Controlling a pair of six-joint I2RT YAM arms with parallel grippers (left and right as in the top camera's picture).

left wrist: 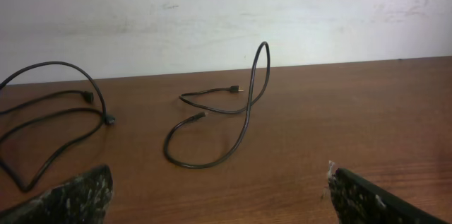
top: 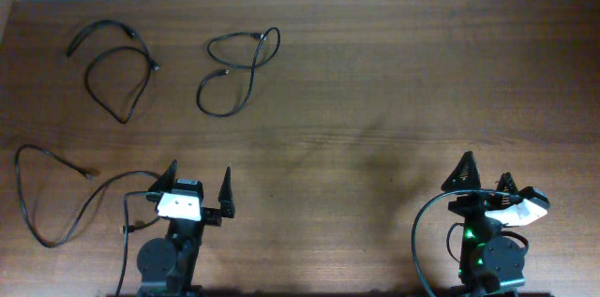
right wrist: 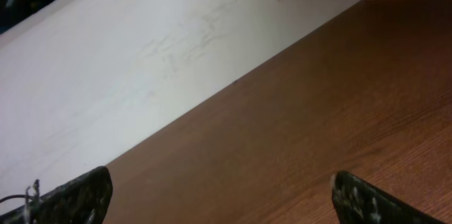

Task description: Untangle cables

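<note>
- Overhead view shows three thin black cables lying apart from one another on the left half of the brown wooden counter (top: 375,81).
- One cable, the far-left cable (top: 122,120), sits near the far left corner, bent into a loose loop with its ends curling above it.
- To its right, well apart from it, the middle cable (top: 220,114) forms a figure-eight shape that crosses over itself once.
- Closer to the robot, the near cable (top: 141,174) runs in a wide open curve along the left edge, and one end reaches the left gripper (top: 200,170).
- Whether that end touches the gripper cannot be told.
- Left wrist view shows the middle cable (left wrist: 201,167) straight ahead, with one narrow loop standing upright off the counter and two small plug ends lying close together.
- The far-left cable (left wrist: 60,63) shows at the left edge of that view, in front of a white wall (left wrist: 318,12).
- Jaws of the left gripper (left wrist: 215,196) are spread wide with nothing between them.
- The right gripper (top: 487,168) sits on the right side, far from all three cables.
- Its jaws are also spread wide and hold nothing; ahead of the right gripper (right wrist: 215,196) its own view shows only bare counter and wall.
</note>
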